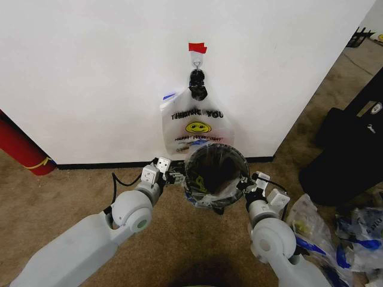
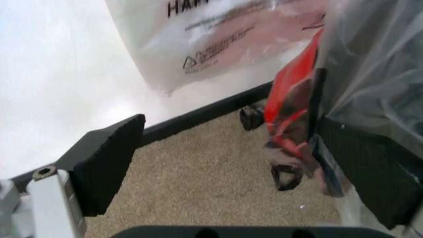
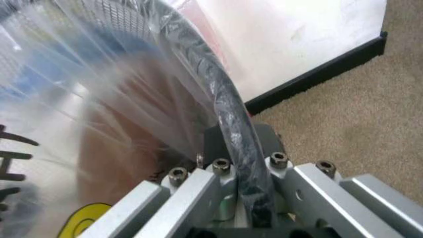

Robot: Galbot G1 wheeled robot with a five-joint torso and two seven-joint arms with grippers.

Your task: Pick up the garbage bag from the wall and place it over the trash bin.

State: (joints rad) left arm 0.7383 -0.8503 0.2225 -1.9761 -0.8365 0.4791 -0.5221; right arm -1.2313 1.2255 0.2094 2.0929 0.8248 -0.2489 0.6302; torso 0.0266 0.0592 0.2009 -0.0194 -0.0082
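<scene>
right gripper (image 1: pixel 250 181): pinched shut on the bin (image 1: pixel 230 156) rim, bag (image 3: pixel 99 124) film under it
left gripper (image 1: pixel 169 171): fingers spread, one pad (image 2: pixel 106 163) free, other against the plastic
bag: already lining the bin, near the wall (image 1: pixel 90 72)
step: seating it; I'd guess next is tugging film down evenly
</scene>
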